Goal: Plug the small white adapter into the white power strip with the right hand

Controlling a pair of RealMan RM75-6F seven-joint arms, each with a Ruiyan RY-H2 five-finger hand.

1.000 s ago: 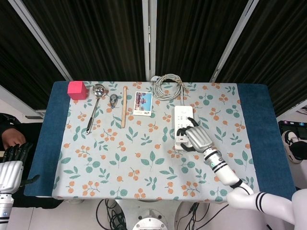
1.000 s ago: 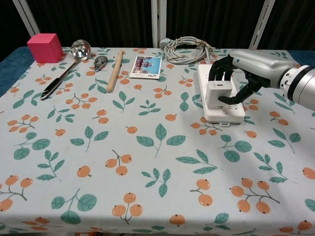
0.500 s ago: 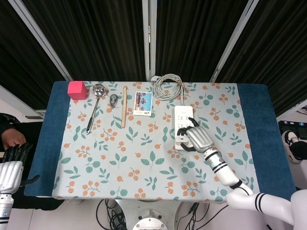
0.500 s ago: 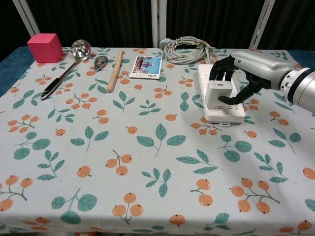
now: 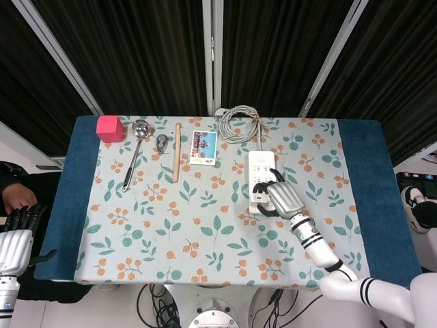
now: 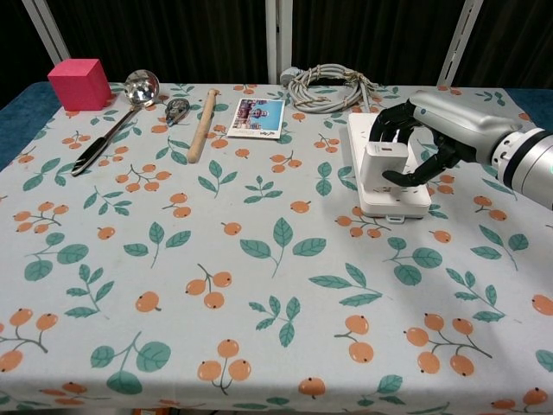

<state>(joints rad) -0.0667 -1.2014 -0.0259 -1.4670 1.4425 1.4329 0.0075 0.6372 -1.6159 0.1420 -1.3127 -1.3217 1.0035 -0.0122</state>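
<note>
The right hand (image 6: 413,138) grips the adapter (image 6: 384,162) from the right side, fingers curled round its sides. The adapter stands upright on the near half of the strip (image 6: 385,185), whose long axis runs away from the robot toward the coiled cable (image 6: 327,86). Its prongs are hidden, so seating depth is unclear. The left hand (image 5: 15,236) hangs off the tabletop (image 5: 205,225), far away, fingers loosely apart, holding nothing.

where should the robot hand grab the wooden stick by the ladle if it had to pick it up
Grip the wooden stick around its middle, coming from above with fingers across its width. It lies flat on the tablecloth, long axis running front to back, with bare cloth on both sides between the metal clip and the photo card.
</note>
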